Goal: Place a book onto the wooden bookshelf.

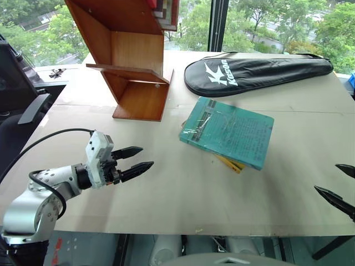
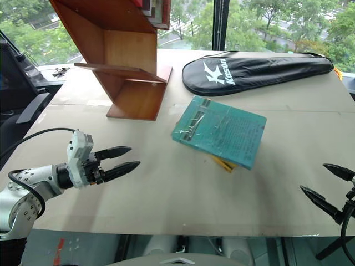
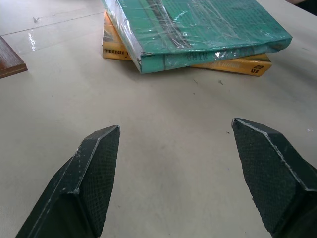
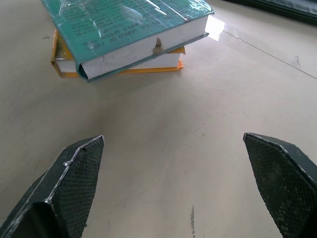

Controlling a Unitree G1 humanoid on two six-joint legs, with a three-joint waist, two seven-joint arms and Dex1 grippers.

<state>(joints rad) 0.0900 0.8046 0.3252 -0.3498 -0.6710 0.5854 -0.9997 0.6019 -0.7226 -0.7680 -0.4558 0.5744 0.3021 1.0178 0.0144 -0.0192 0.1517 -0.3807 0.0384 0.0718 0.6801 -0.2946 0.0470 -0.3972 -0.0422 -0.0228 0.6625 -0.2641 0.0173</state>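
Hovering over table (image 1: 183,199): left gripper (image 1: 138,158), right gripper (image 2: 327,185), jaws apart.

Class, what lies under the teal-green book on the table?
Under the book lies a smaller yellow book; its edges and spine peek out. Its cover is hidden, so its title cannot be read.

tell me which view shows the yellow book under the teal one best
The left wrist view: the yellow book shows its spine beneath the teal book. The right wrist view shows its page edges; the eye views, just a corner.
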